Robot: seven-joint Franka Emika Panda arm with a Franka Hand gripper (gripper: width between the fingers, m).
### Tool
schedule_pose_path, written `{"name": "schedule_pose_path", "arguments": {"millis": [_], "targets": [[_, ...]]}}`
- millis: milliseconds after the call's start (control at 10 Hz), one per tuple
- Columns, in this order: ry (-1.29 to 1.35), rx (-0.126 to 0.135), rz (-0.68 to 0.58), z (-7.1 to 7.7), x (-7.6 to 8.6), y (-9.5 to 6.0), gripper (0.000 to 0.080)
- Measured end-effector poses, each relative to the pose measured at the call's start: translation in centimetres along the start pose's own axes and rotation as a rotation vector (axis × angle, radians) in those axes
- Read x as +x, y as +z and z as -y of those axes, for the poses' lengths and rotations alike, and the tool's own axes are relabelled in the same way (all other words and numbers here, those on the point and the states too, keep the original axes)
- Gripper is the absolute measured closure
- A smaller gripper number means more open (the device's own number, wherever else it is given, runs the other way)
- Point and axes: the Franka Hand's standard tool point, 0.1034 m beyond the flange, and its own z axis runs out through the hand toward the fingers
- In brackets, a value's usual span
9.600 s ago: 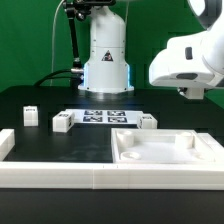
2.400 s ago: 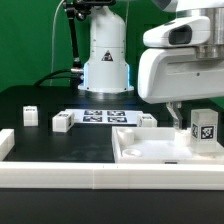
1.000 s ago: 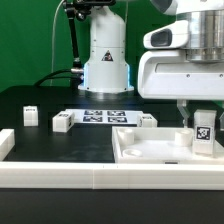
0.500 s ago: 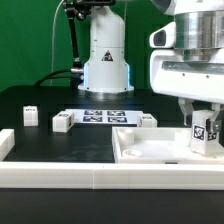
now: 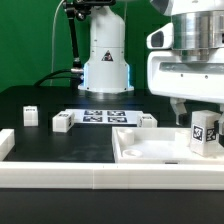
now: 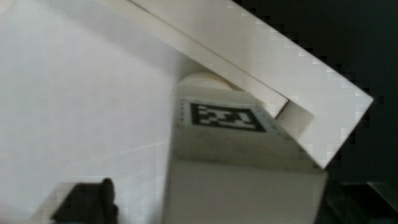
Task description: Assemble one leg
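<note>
The leg (image 5: 206,133), a small white upright block with a black-and-white tag on its face, stands on the right end of the large white rimmed panel (image 5: 150,152). My gripper (image 5: 200,115) hangs over it with one finger on each side. In the wrist view the leg (image 6: 240,150) fills the middle, its tag facing the camera. A dark finger (image 6: 89,200) stands off one side of the leg with a strip of white panel showing between them. The other finger is at the leg's far side. The gripper (image 6: 228,205) is open around the leg.
Three more small white blocks stand on the black table (image 5: 25,95): one at the exterior view's left (image 5: 30,115), one (image 5: 62,122) and one (image 5: 148,121) beside the marker board (image 5: 103,116). A white rail (image 5: 60,172) runs along the front. The arm's base (image 5: 105,60) stands behind.
Over the last second the gripper's hand has turned and shifted a little to the exterior view's left. The leg has stayed upright on the panel.
</note>
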Motion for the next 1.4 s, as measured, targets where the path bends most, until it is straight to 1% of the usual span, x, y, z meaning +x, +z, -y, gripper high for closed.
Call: {"name": "schedule_pose_path", "arguments": {"millis": [100, 200, 300, 500, 800, 1200, 1400], "targets": [[-0.077, 0.001, 0.002, 0.3, -0.5, 0.0, 0.0163], [-0.199, 0.000, 0.008, 0.7, -0.9, -0.2, 0.0154], [-0.303, 0.004, 0.008, 0.8, -0.9, -0.2, 0.0154], [-0.527, 0.010, 0.000, 0.5, -0.2, -0.3, 0.0151], [-0.756, 0.004, -0.004, 1.0, -1.0, -0.3, 0.0151], [-1.059, -0.009, -0.012, 1.2, -1.5, -0.2, 0.0151], [-1.170, -0.009, -0.012, 1.1, -1.2, -0.2, 0.0151]]}}
